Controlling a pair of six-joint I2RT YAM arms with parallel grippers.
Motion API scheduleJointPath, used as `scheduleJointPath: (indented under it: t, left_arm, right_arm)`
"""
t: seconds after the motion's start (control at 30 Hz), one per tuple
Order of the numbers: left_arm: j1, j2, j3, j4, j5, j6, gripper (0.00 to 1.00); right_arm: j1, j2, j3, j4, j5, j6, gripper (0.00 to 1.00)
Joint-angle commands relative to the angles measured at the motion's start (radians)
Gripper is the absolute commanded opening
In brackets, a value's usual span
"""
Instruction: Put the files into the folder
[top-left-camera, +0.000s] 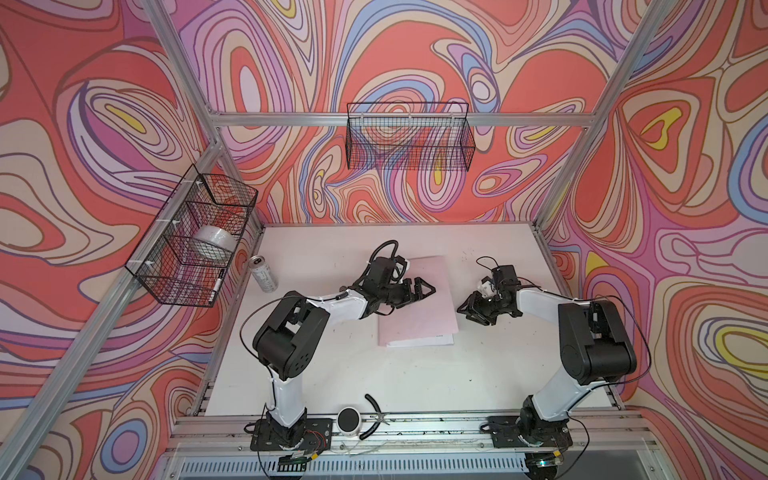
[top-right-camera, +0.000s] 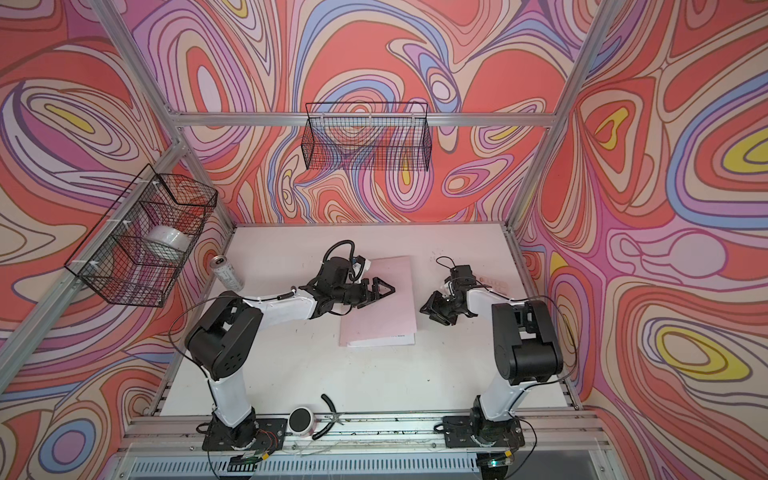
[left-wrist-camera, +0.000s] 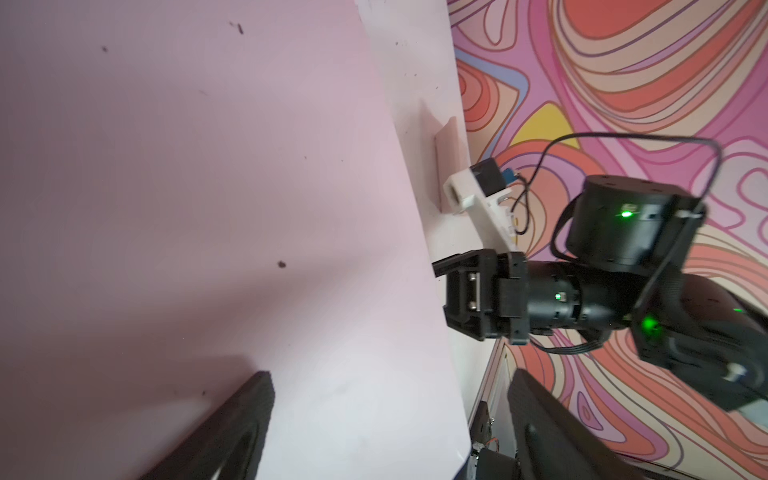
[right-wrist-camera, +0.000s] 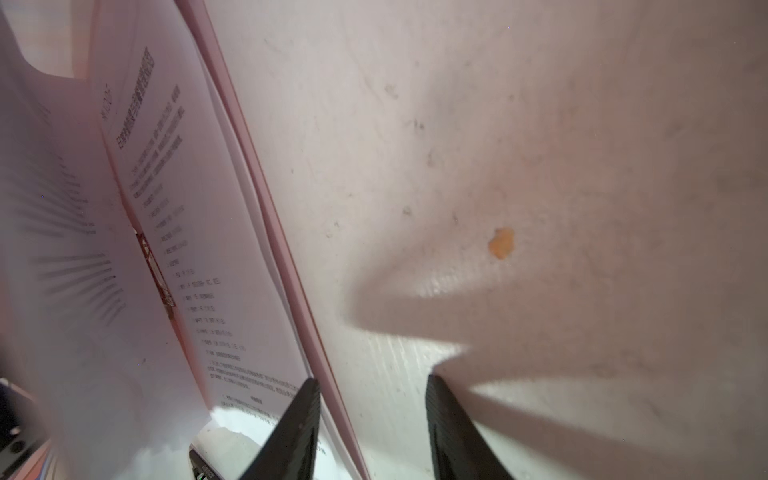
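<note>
The left tool (top-left-camera: 424, 289) hung above the middle of the folder (top-left-camera: 428, 316). Its fingers (left-wrist-camera: 249, 415) were spread wide with nothing between them. The right tool (top-left-camera: 464, 308) sat low at the folder's right long edge with its own fingers parted. In the right wrist view that pink edge ran through the gap, close by one finger, and was not pinched.

The folder lay flat on the middle of the bench (top-left-camera: 332, 374), between the two tools. Its long axis ran roughly from the robot's side toward the back wall. The files (top-left-camera: 424, 342) lay inside it along the same axis, their white ends poking out past its near short edge. The right wrist view looked in from the side at their printed faces between the leaves. A can (top-left-camera: 263, 274) stood well apart at the bench's left edge.
</note>
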Motion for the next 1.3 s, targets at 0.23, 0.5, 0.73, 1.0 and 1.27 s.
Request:
scheduleJointPath:
  t: [0.23,0.5,0.73,1.0,1.27]
  left_arm:
    - [-0.007,0.1,0.037,0.014,-0.063,0.049,0.89]
    - [-0.006,0.014,0.125,-0.159,-0.115,0.161,1.0]
    - [0.011,-0.209,0.179,-0.473,-0.36,0.358,1.0]
    - [0.035,-0.572,-0.026,-0.518,-0.773,0.45,1.0]
    - [0.046,-0.773,-0.297,-0.334,-1.124,0.552,1.0]
  right_arm:
    - [-0.003,-0.07,-0.011,-0.06,0.129,0.016,0.43]
    - [-0.003,-0.162,0.02,-0.091,0.144,-0.001,0.43]
    - [-0.002,-0.278,0.092,-0.157,0.127,-0.033,0.43]
    - [0.001,-0.385,0.062,-0.131,0.082,-0.042,0.63]
    - [0.043,-0.355,0.111,-0.025,0.158,-0.023,0.99]
